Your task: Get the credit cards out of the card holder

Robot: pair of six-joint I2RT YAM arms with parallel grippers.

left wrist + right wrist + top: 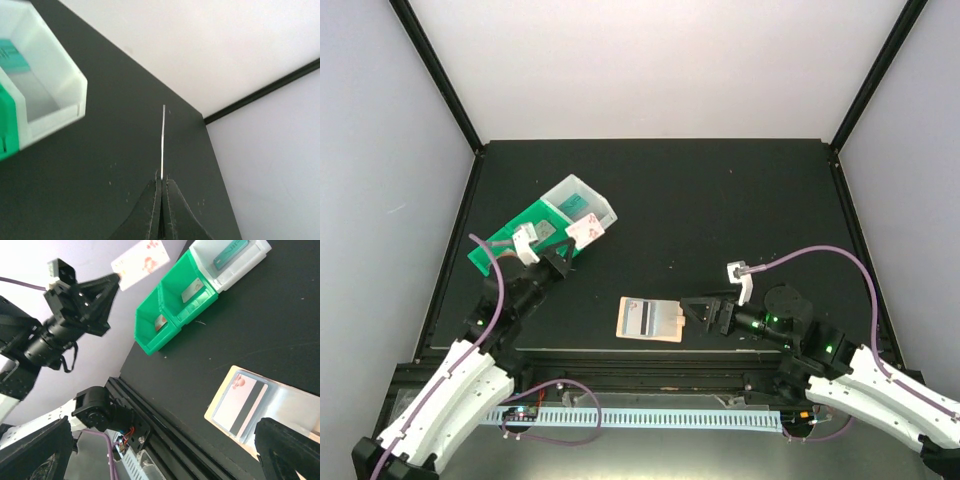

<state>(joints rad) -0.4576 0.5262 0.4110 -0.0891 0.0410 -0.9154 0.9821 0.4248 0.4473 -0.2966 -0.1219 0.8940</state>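
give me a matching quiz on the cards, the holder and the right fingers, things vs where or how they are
1 red-blotched card
2 card holder
3 teal card
4 right fingers

a in the white bin
b pinched in the left fingers
c spread open
d flat on the table

Pairs: 1-b, 2-d, 3-a, 4-c

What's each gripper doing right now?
Left gripper: shut on a card.
Right gripper: open, holding nothing.
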